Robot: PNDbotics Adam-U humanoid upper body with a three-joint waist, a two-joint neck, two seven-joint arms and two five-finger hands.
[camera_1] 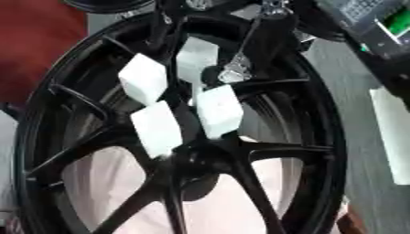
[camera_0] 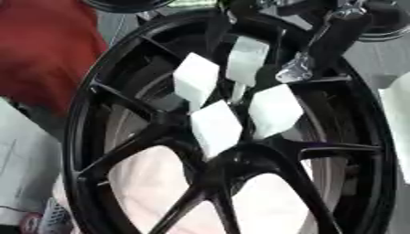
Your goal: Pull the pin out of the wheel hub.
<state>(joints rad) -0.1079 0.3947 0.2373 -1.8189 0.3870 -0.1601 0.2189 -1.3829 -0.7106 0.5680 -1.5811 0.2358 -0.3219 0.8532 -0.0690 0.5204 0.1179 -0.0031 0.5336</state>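
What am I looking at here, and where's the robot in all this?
Both pictures come from the two eyes of one camera in the robot's head, looking down at its work, so they show the same moment from nearly the same spot.

The big black thing is a car wheel, its spokes meeting at the hub. The robot is meant to pull a pin out of that hub.

Four white blocks sit clustered just above the hub. I cannot tell whether they belong to the wheel or the robot. A thin pale stem between them may be the pin.

The black bar with a silver joint coming in from the upper right is the robot's right arm. Whether its hand holds anything is hidden.
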